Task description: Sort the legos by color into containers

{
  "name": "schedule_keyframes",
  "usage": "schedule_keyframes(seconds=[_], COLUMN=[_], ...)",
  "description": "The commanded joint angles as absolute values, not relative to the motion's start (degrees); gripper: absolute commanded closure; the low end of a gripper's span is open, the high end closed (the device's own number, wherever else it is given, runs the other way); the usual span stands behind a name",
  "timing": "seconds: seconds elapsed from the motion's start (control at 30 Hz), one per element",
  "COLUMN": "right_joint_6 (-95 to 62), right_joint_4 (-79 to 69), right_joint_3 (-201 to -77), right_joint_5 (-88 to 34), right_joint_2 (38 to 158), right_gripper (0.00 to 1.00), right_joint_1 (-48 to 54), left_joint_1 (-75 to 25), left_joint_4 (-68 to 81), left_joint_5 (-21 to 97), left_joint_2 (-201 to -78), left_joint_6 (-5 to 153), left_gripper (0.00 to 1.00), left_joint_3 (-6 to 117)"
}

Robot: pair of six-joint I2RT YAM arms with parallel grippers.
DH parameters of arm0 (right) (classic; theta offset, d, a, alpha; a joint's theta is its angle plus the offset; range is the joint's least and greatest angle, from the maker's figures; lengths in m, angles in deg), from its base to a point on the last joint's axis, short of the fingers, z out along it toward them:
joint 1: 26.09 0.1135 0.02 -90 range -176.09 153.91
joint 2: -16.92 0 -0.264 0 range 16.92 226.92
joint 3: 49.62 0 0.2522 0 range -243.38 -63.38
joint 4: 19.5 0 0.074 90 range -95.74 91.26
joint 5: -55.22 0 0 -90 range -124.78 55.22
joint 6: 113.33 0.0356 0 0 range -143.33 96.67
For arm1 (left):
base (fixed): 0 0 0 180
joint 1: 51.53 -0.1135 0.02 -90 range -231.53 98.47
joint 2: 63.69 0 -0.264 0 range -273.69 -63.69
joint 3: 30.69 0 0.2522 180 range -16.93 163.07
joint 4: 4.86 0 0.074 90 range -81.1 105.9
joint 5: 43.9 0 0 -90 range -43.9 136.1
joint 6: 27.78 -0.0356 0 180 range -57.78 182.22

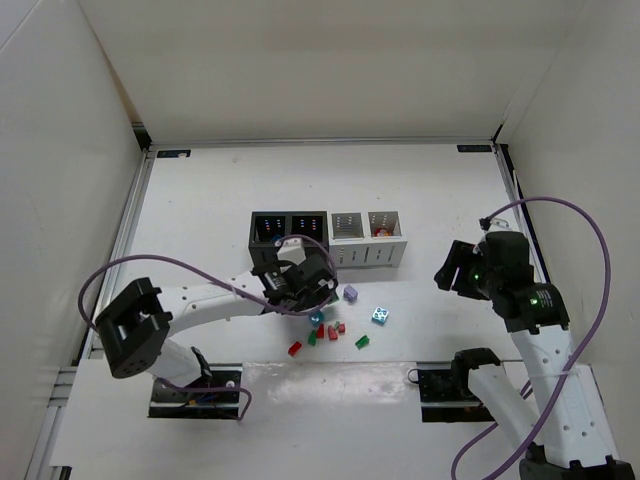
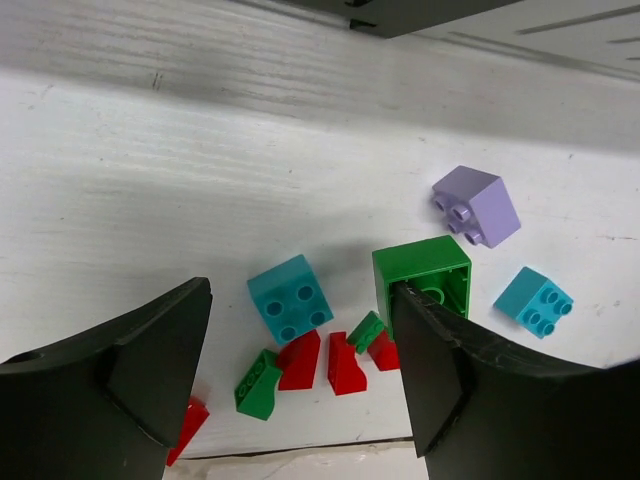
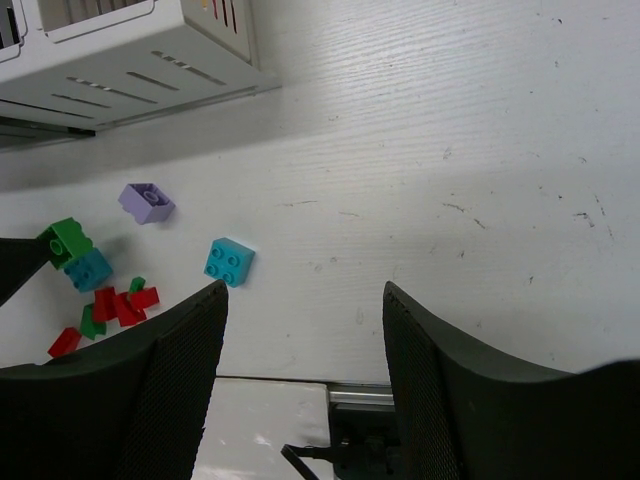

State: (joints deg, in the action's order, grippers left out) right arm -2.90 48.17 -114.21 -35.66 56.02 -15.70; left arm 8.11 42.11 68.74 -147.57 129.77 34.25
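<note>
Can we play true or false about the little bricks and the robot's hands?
1. The purple brick lies by itself, touching no other brick. True.
2. The right gripper is holding a blue brick. False: it is open and empty.
3. Two light blue bricks lie on the table. True.
4. All four bins are white. False: there are two black bins and two white bins.
</note>
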Motion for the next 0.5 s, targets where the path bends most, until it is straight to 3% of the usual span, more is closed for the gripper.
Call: schedule_keyframes(seconds=[0.0, 0.2, 0.47], right_joint_6=[-5.03, -4.25, -4.25], right_joint_4=[47.43, 47.52, 47.26], right_joint_3=[-115.06, -115.06, -114.8], right_joint_5=[-35.39, -35.31, -33.02], right_joint_2=[56.12, 56.12, 56.04], right_gripper=[0.34, 0.34, 0.34], right_joint_1=[-15.28, -15.19, -15.19], left_joint_1=[8.68, 8.68, 8.77], left_joint_4=[40.45, 41.86, 44.84], left_joint_5=[69.75, 69.48, 74.05], left_joint_2=[-146.74, -149.57, -141.75], left_joint_6=[130.51, 128.85, 120.5], left_gripper=[0.17, 0.21, 0.22], left_joint_3=[32.29, 35.45, 41.59])
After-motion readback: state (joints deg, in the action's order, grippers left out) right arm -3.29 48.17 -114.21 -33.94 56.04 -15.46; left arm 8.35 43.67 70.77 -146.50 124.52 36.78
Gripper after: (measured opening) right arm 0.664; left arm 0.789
